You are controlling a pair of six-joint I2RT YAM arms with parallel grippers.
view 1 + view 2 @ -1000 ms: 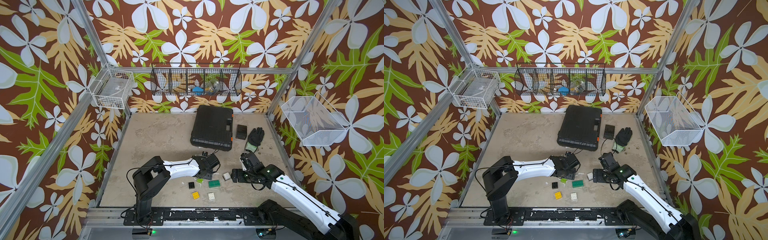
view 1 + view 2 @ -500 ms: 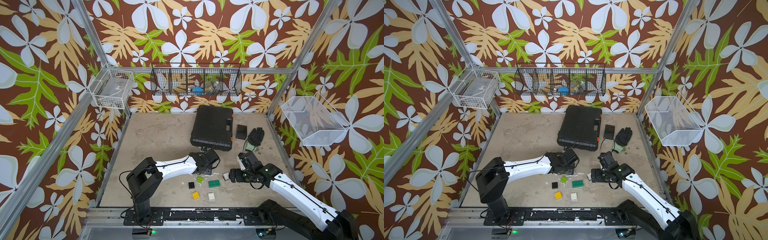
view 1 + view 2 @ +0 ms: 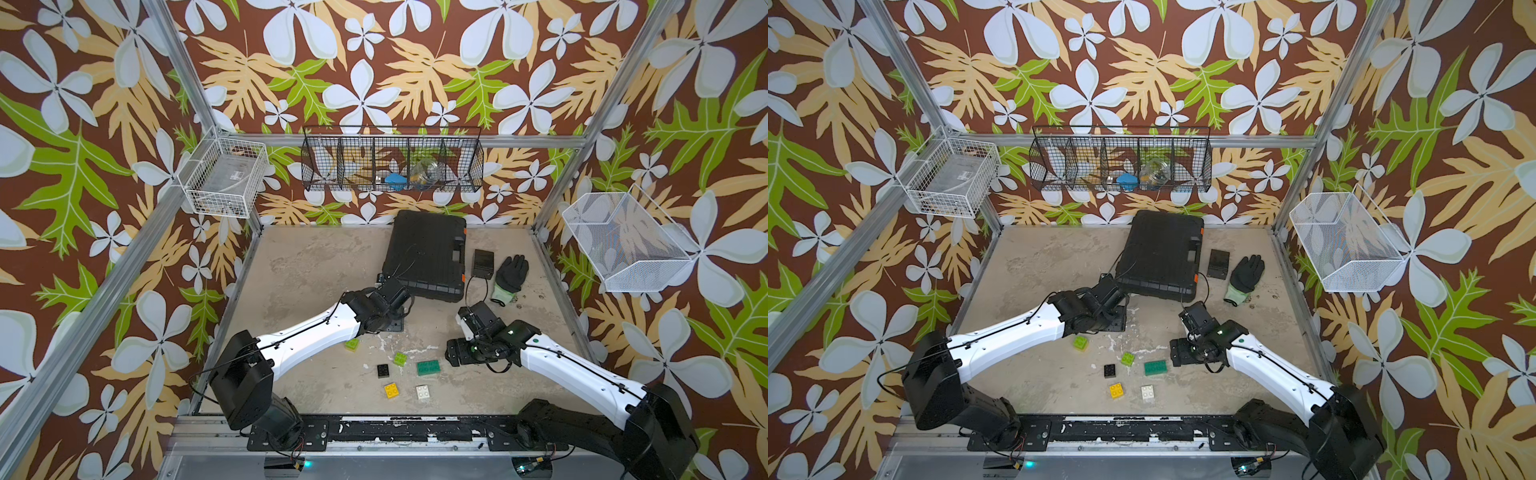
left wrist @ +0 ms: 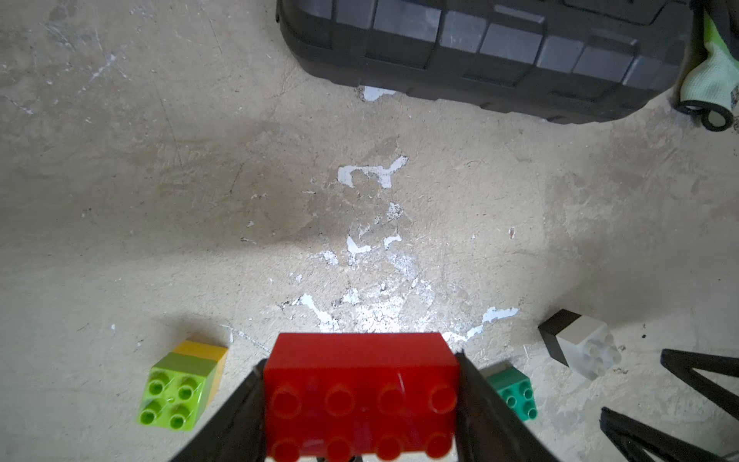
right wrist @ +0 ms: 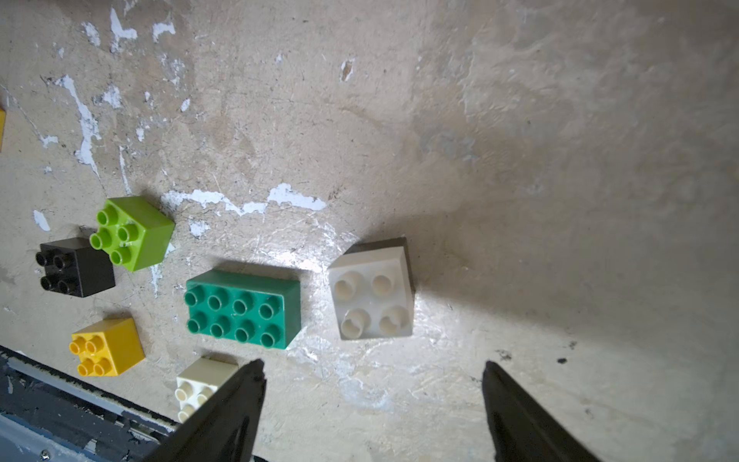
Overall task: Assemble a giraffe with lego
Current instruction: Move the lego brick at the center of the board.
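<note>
My left gripper (image 4: 360, 360) is shut on a long red lego brick (image 4: 360, 396), held above the floor near the black case. A lime brick stacked on a yellow one (image 3: 351, 344) lies beside the left arm. Loose lime (image 3: 400, 358), dark green (image 3: 428, 367), black (image 3: 382, 370), yellow (image 3: 391, 390) and white (image 3: 423, 391) bricks lie at the front middle. My right gripper (image 5: 372, 366) is open, low over the floor just short of a white brick stacked on a black one (image 5: 374, 296). No giraffe shows in any view.
A large black case (image 3: 428, 253) lies at the back middle, with a small black box (image 3: 483, 264) and a black glove (image 3: 511, 274) to its right. Wire baskets hang on the left (image 3: 224, 178), back (image 3: 392, 160) and right (image 3: 623, 245) walls.
My left arm has drawn back from the bricks toward the case with the red brick, uncovering the lime-and-yellow stack. My right gripper has slid left over the white-and-black stack and narrowed a little.
</note>
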